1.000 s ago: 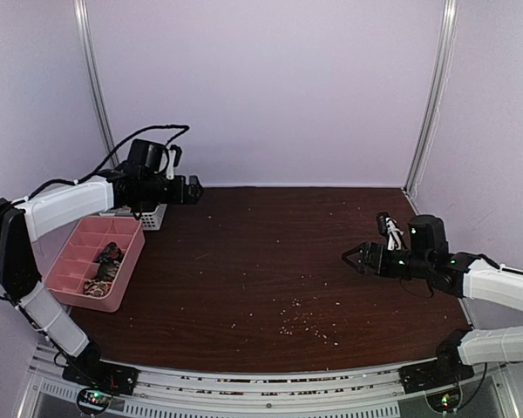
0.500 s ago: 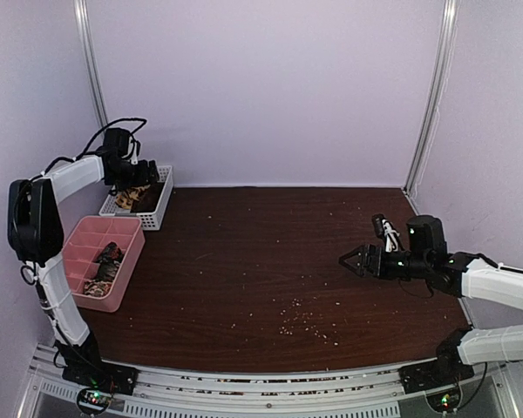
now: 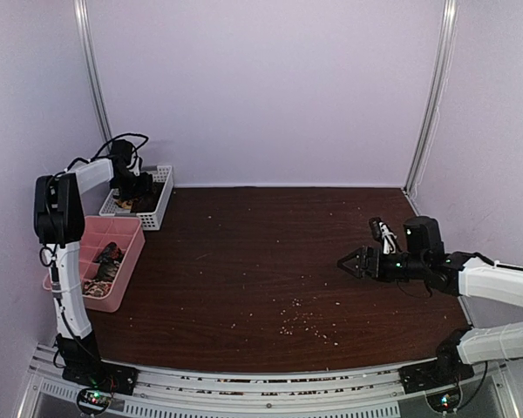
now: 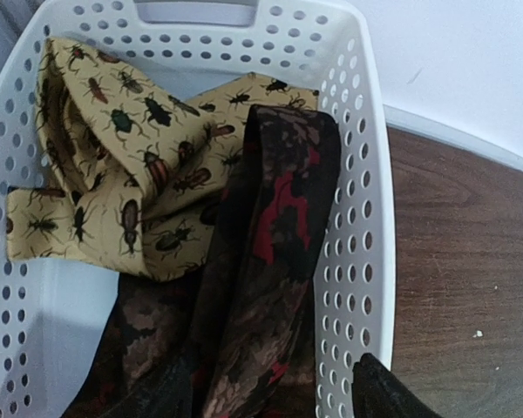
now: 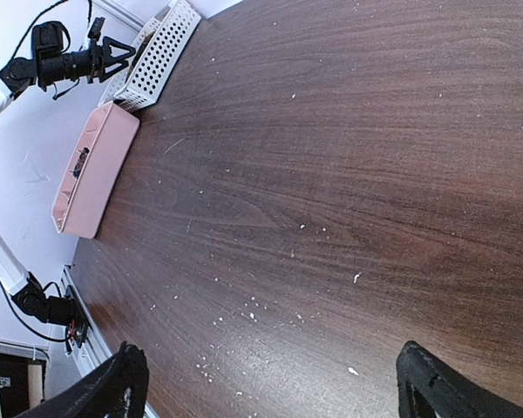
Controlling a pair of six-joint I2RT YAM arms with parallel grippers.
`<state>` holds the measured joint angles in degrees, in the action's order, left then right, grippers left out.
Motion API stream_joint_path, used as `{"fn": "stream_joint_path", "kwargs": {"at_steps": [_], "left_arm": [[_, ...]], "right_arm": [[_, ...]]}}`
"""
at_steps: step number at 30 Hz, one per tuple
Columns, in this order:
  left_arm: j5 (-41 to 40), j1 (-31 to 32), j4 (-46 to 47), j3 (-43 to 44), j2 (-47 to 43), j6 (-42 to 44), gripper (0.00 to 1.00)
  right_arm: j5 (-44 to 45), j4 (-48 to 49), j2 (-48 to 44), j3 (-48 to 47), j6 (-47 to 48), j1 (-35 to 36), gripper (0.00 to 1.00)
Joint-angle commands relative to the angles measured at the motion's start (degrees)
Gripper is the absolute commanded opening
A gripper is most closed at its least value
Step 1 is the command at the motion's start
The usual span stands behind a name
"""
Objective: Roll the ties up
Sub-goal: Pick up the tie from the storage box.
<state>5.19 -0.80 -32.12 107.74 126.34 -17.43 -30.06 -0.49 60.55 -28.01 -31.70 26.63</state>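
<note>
Nearest the arms, pale crumbs (image 3: 301, 324) dot the brown counter (image 3: 244, 261). Just beyond, at the right side, the right jaws hang low over bare counter, spread wide with nothing between them. At the left edge sits a pink tray (image 3: 129, 272), and two of its compartments hold what look like rolled ties (image 3: 107, 257). Behind it, in the far left corner, a white basket (image 4: 359, 174) holds the loose ones. A yellow tie (image 4: 122, 174) printed with beetles is folded on itself, and a dark tie (image 4: 279, 200) with red blotches lies partly over it.

The left jaws hover just above this basket, open and empty. One tip is over the dark tie; the other seems to sit over or outside the basket's wall. The step in hand is probably picking a tie out. To do it well, both tips should go inside the wall and close on the dark tie alone, since it lies on top. The lift should go straight up so the yellow one is not dragged along.
</note>
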Motion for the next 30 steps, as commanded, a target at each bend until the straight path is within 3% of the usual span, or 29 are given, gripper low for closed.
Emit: {"fn": "stream_joint_path", "kwargs": {"at_steps": [1,6,11,17,21,25,30], "left_arm": [[2.8,0.0,-0.9,3.8,2.8,0.9,0.6],[5.4,0.0,0.1,4.0,4.0,0.4,0.41],[7.2,0.0,0.0,4.8,5.6,0.6,0.31],[5.4,0.0,-1.7,6.6,8.3,0.7,0.41],[5.2,0.1,-3.5,8.8,9.5,0.8,0.29],[6.4,0.1,-2.6,7.2,6.4,1.4,0.01],[5.2,0.1,0.8,2.8,-4.2,1.8,0.0]], "right_arm": [[-0.6,0.5,0.1,-0.5,-0.2,-0.4,1.0],[-0.5,0.8,0.8,-0.4,-0.4,-0.4,1.0],[-0.7,0.9,1.2,-0.4,-0.6,-0.4,1.0],[-0.5,0.0,0.8,-0.6,-0.3,-0.4,1.0],[-0.4,-0.3,0.7,-0.6,-0.3,-0.5,1.0],[-0.5,-0.5,0.0,-0.8,-0.5,-0.6,1.0],[-1.0,-0.5,-1.3,-0.3,-1.0,-0.6,1.0]]}}
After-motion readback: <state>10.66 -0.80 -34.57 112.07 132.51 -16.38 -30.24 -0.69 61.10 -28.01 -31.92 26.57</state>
